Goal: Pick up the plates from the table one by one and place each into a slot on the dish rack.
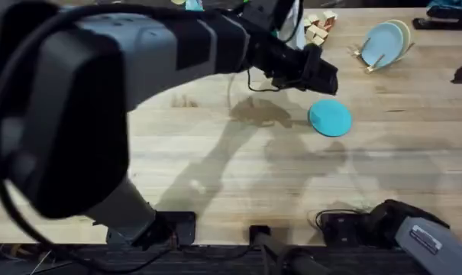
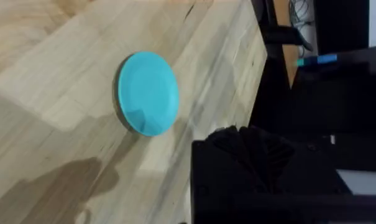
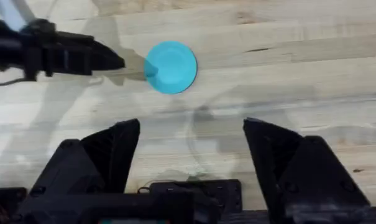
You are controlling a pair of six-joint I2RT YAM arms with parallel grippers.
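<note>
A bright teal-blue plate (image 1: 330, 118) lies flat on the light-wood table (image 1: 215, 168), right of the middle. It also appears in the left wrist view (image 2: 147, 93) and the right wrist view (image 3: 171, 67). My left gripper (image 1: 324, 77) reaches across from the left and hovers just above and beside the plate's far-left edge, apart from it. At the far right stands the dish rack (image 1: 372, 61), which holds a pale blue plate (image 1: 383, 40) and a cream-yellow plate (image 1: 402, 32) upright. My right gripper (image 3: 191, 155) is open and empty, well above the near table edge.
A pile of wooden blocks (image 1: 319, 26) sits at the far edge, behind the left gripper. The right arm (image 1: 418, 233) rests at the lower right. Bare tabletop stretches across the middle and left. The table edge (image 2: 253, 93) runs well away from the teal plate.
</note>
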